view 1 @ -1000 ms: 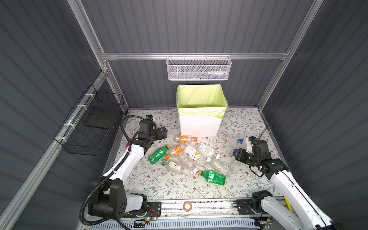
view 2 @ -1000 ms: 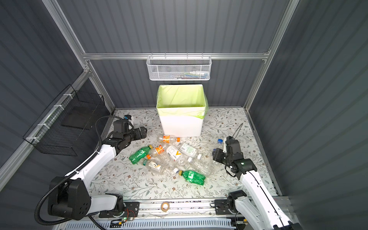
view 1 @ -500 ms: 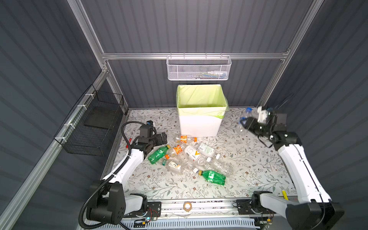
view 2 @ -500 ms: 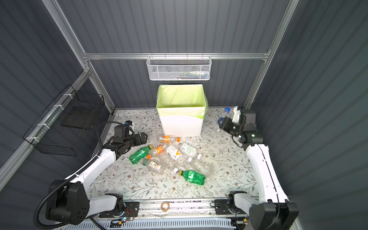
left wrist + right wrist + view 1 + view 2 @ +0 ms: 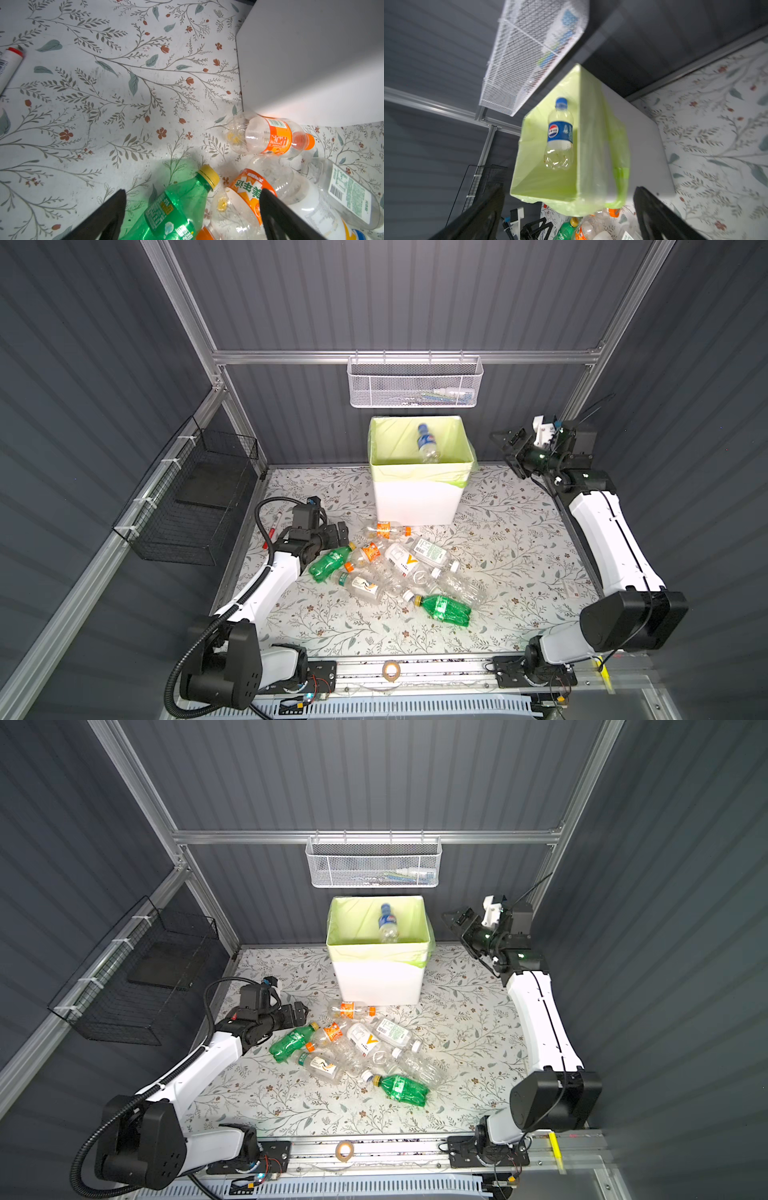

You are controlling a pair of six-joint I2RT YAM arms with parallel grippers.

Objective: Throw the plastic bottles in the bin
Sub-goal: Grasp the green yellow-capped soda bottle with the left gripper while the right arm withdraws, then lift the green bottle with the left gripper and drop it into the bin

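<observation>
A clear bottle with a blue label and cap [image 5: 427, 444] [image 5: 388, 923] [image 5: 559, 135] is in the mouth of the white bin [image 5: 417, 497] [image 5: 380, 982] [image 5: 643, 149], against its green liner, and nothing holds it. My right gripper [image 5: 509, 450] [image 5: 461, 930] [image 5: 569, 188] hangs open and empty, high to the right of the bin. Several plastic bottles [image 5: 399, 564] lie heaped in front of the bin, two of them green [image 5: 330, 563] [image 5: 444, 608]. My left gripper [image 5: 338, 535] [image 5: 297, 1013] [image 5: 192, 191] is open just above the left green bottle's [image 5: 176, 207] neck.
A red-and-white marker pen [image 5: 272, 529] [image 5: 8, 66] lies left of my left gripper. An orange-labelled bottle [image 5: 384, 529] [image 5: 268, 137] rests against the bin's front wall. A white mesh basket [image 5: 415, 383] hangs above the bin, and a black wire basket [image 5: 195, 497] is on the left wall.
My right gripper rose from beside the pile to the bin's right and opened, and the blue-labelled bottle left it for the bin's mouth. My left gripper dropped closer to the green bottle.
</observation>
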